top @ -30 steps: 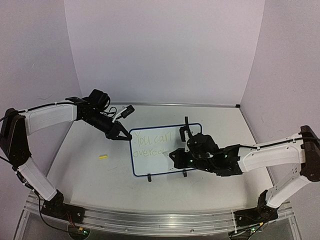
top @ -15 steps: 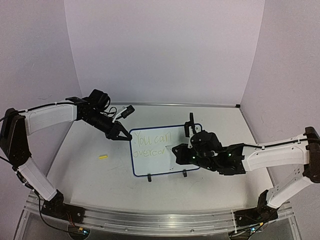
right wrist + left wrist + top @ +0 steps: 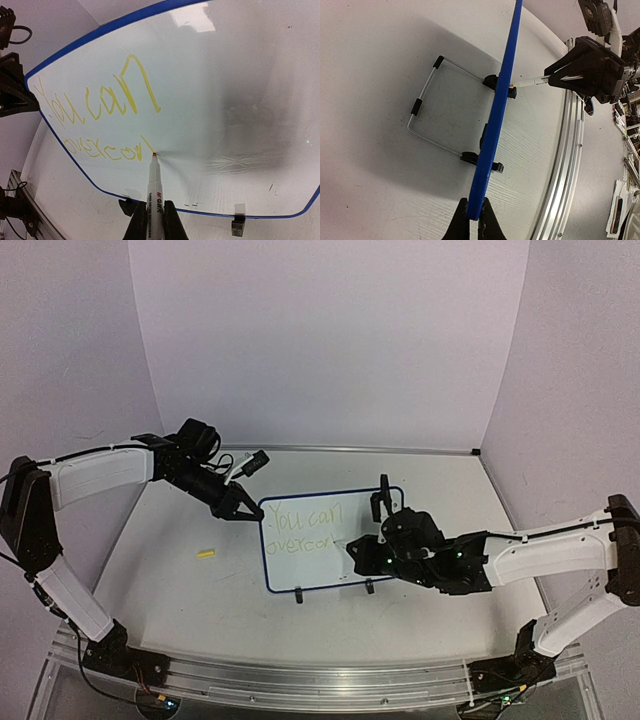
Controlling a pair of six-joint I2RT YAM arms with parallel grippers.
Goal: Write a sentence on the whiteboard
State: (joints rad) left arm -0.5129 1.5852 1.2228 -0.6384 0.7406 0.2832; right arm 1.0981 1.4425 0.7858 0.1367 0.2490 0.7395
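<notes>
The whiteboard stands tilted at mid-table on two black feet. On it the sentence reads "You can" with "overco" and a fresh slanted stroke below. My left gripper is shut on the board's upper left corner; the left wrist view shows its jaws pinching the blue frame. My right gripper is shut on a white marker. The marker's tip touches the whiteboard at the end of the second line of the sentence.
A small yellow marker cap lies on the table left of the board. A wire stand props the board from behind. An aluminium rail runs along the near edge. Walls close in at the back and sides.
My right gripper has moved rightward along the second line with the marker, and the yellow writing there has grown longer. The left gripper and the board have stayed still.
</notes>
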